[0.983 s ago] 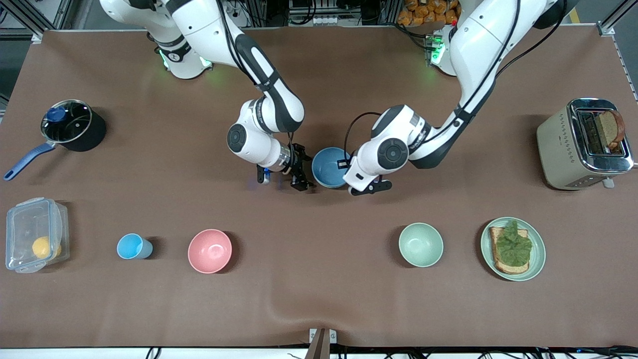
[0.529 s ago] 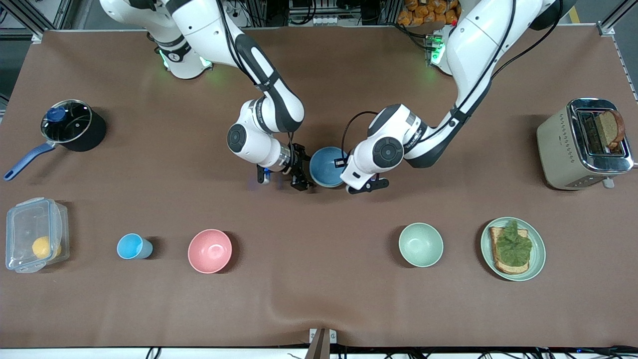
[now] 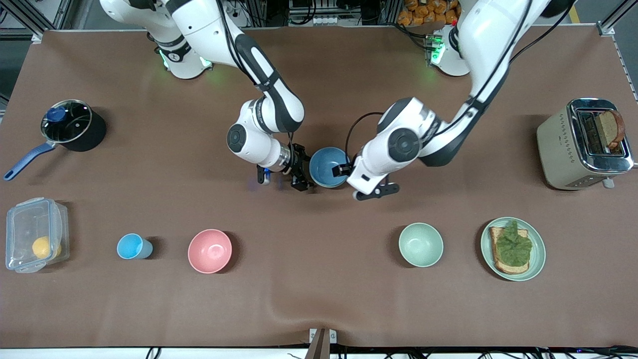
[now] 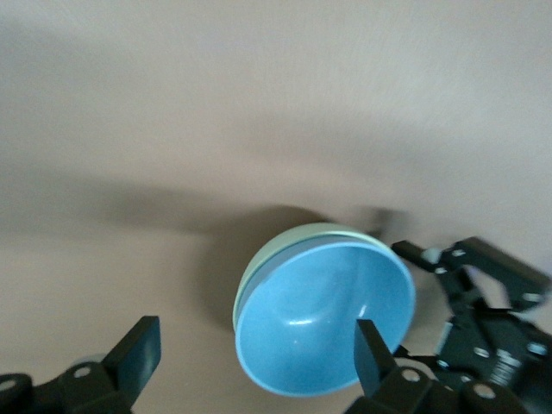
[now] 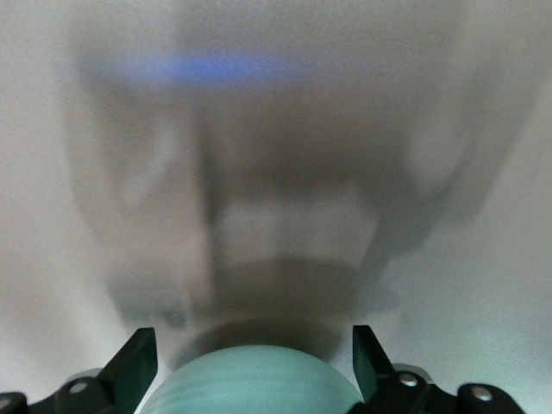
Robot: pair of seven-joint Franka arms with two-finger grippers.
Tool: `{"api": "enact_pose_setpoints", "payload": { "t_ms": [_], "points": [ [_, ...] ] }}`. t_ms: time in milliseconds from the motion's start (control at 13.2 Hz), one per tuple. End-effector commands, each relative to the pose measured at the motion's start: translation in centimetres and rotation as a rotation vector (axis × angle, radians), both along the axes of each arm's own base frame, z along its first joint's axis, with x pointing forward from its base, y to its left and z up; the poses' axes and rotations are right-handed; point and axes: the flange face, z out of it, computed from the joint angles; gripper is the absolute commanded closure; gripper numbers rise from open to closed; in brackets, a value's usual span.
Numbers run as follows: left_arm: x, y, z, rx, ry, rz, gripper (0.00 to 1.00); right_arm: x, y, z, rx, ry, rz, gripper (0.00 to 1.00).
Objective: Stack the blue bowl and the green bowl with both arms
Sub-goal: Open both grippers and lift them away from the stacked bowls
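Observation:
The blue bowl point(image 3: 328, 167) sits nested in the green bowl at the table's middle. In the front view the green bowl is hidden under it. In the left wrist view the green rim point(image 4: 259, 259) shows around the blue bowl point(image 4: 323, 315). My left gripper point(image 3: 347, 175) is open above the stack, and its fingers point(image 4: 256, 362) hold nothing. My right gripper point(image 3: 300, 169) is open beside the stack on the right arm's side. The green bowl's wall point(image 5: 259, 384) lies between its fingers point(image 5: 252, 362).
Nearer the front camera stand a paler mint bowl point(image 3: 420, 244), a plate with a sandwich point(image 3: 536, 259), a pink bowl point(image 3: 210, 251), a light-blue cup point(image 3: 133, 246) and a clear box point(image 3: 30, 219). A pot point(image 3: 72, 124) and a toaster point(image 3: 558, 144) stand at the table's two ends.
My left arm's wrist has drawn up from the stack. The bowls and my right arm have stayed put.

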Motion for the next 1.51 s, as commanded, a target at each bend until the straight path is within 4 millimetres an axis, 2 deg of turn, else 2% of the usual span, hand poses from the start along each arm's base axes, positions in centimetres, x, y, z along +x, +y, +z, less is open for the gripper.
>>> {"api": "enact_pose_setpoints", "payload": {
  "t_ms": [0,76,303,378,605,756,908,1059,1210,1361,1437],
  "points": [
    [0.7,4.3,7.7,0.064,-0.079,0.045,0.0,-0.2,-1.4,0.0,0.006,-0.016,0.061,0.0],
    [1.4,6.2,10.3,0.074,-0.1,0.064,0.0,0.2,-2.3,0.0,0.011,-0.012,0.087,0.0],
    [2.1,9.5,16.3,0.105,-0.125,0.106,0.0,1.6,-5.2,0.9,0.013,0.052,0.163,0.0],
    [2.4,10.7,18.0,0.113,-0.127,0.122,0.0,2.1,-6.1,1.7,0.008,0.073,0.191,0.0],
    [2.7,14.2,22.5,0.14,-0.119,0.166,0.0,4.1,-10.9,4.4,-0.032,0.155,0.268,0.0],
    [3.0,16.1,23.7,0.159,-0.093,0.188,0.0,5.5,-14.9,6.5,-0.091,0.221,0.331,0.0],
    [3.7,18.7,25.1,0.162,-0.087,0.225,0.0,6.5,-16.9,8.0,-0.169,0.251,0.403,0.0],
    [4.1,21.0,25.8,0.166,-0.072,0.248,0.0,7.1,-18.6,9.0,-0.173,0.261,0.461,0.0],
    [3.6,21.7,25.8,0.185,-0.017,0.232,0.0,8.0,-21.5,10.3,-0.16,0.263,0.491,0.0],
    [3.7,21.9,26.9,0.177,-0.037,0.211,0.0,8.7,-23.4,11.5,-0.176,0.252,0.544,0.0],
    [3.6,22.2,27.2,0.175,-0.048,0.194,0.0,8.8,-23.8,11.8,-0.194,0.259,0.559,0.0]
  ]
}}
